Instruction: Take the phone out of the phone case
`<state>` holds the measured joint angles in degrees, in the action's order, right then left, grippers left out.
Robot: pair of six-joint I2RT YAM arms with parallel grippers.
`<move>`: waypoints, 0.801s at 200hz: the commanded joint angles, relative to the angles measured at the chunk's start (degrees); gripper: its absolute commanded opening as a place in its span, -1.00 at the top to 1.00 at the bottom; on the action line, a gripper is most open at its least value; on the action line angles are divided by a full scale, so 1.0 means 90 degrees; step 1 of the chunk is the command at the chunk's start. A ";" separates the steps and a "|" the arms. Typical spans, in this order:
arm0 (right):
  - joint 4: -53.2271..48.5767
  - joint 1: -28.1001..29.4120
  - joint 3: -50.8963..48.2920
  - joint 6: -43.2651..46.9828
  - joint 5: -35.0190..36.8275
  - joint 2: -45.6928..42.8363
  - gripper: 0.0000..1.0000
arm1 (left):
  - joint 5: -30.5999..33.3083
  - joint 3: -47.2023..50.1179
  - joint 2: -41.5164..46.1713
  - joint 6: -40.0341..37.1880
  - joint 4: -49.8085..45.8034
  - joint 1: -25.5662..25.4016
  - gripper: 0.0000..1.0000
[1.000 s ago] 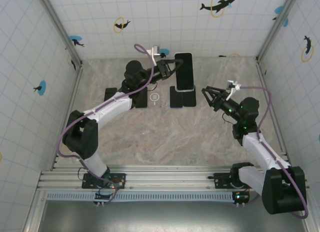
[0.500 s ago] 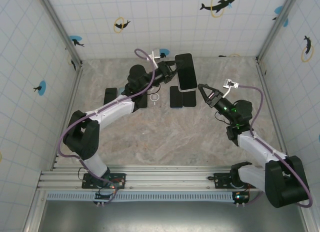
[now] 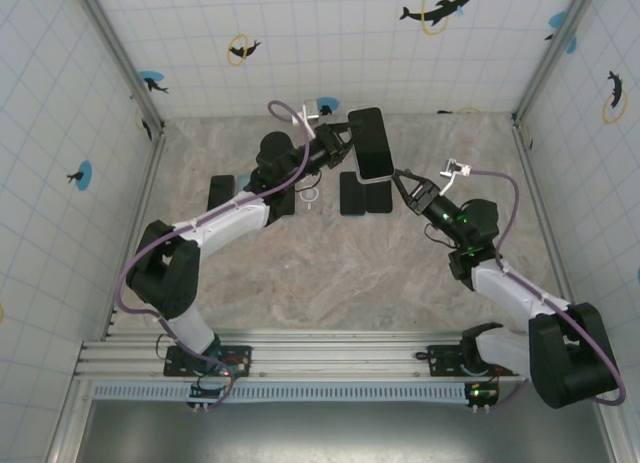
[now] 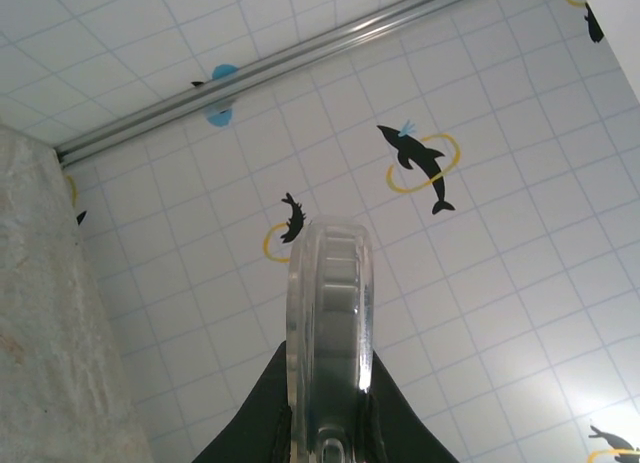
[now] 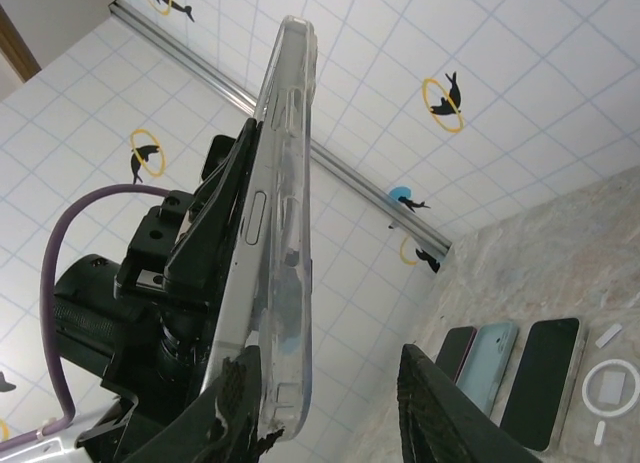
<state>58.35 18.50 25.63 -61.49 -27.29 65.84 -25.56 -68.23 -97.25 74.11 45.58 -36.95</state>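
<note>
Clear phone case (image 3: 371, 143), pinched in left claw (image 3: 349, 141)

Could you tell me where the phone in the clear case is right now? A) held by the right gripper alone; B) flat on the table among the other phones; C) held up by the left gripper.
C: the left gripper is shut on the cased phone, holding it above the table, while the right gripper has its jaws open at the phone's near end.
</note>
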 commanded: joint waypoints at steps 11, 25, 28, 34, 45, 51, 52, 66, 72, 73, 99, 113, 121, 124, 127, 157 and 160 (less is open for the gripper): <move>0.0083 0.0117 0.0155 -0.0323 0.0090 0.0209 0.24 | 0.0233 0.0014 0.0223 0.0522 0.0758 -0.0138 1.00; 0.0285 0.0185 0.0148 -0.0654 0.0292 0.0284 0.24 | 0.0300 -0.0023 0.0182 0.0540 0.0697 -0.0198 1.00; 0.0315 0.0197 0.0149 -0.0716 0.0331 0.0303 0.24 | 0.0317 -0.0023 0.0181 0.0552 0.0685 -0.0218 1.00; 0.0396 0.0228 0.0165 -0.0842 0.0413 0.0336 0.25 | 0.0375 -0.0007 0.0169 0.0611 0.0670 -0.0237 1.00; 0.0554 0.0318 0.0152 -0.1132 0.0531 0.0400 0.26 | 0.0518 0.0066 0.0143 0.0722 0.0704 -0.0284 1.00; 0.0670 0.0350 0.0143 -0.1253 0.0779 0.0431 0.27 | 0.0577 0.0106 0.0119 0.0814 0.0729 -0.0289 1.00; 0.0692 0.0353 0.0142 -0.1282 0.0802 0.0434 0.27 | 0.0590 0.0108 0.0116 0.0821 0.0737 -0.0294 1.00; 0.0991 0.0405 0.0081 -0.1678 0.1039 0.0502 0.30 | 0.0663 0.0151 0.0031 0.0994 0.0793 -0.0316 1.00; 0.1113 0.0419 0.0078 -0.1821 0.1099 0.0530 0.31 | 0.0686 0.0167 -0.0006 0.1046 0.0836 -0.0326 1.00; 0.1128 0.0417 0.0075 -0.1840 0.1109 0.0543 0.31 | 0.0689 0.0168 -0.0010 0.1049 0.0845 -0.0327 1.00; 0.1302 0.0481 0.0185 -0.2064 0.1129 0.0650 0.32 | 0.0702 0.0044 -0.0154 0.1078 0.0744 -0.0389 1.00; 0.1291 0.0523 0.0232 -0.2075 0.1147 0.0660 0.34 | 0.0710 0.0013 -0.0218 0.1120 0.0774 -0.0396 1.00; 0.1297 0.0530 0.0259 -0.2081 0.1120 0.0679 0.35 | 0.0705 0.0012 -0.0238 0.1121 0.0765 -0.0406 1.00; 0.1292 0.0533 0.0258 -0.2090 0.1111 0.0683 0.36 | 0.0709 0.0012 -0.0246 0.1121 0.0751 -0.0406 1.00; 0.1294 0.0535 0.0267 -0.2100 0.1120 0.0692 0.36 | 0.0715 0.0005 -0.0249 0.1121 0.0739 -0.0406 1.00; 0.1311 0.0537 0.0267 -0.2182 0.1109 0.0755 0.44 | 0.0663 -0.0037 -0.0288 0.1092 0.0618 -0.0416 1.00; 0.1315 0.0534 0.0269 -0.2182 0.1101 0.0760 0.45 | 0.0660 -0.0040 -0.0296 0.1087 0.0598 -0.0416 1.00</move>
<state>66.52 22.74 25.67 -80.20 -17.93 72.01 -18.74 -66.50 -99.61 82.63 47.64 -39.77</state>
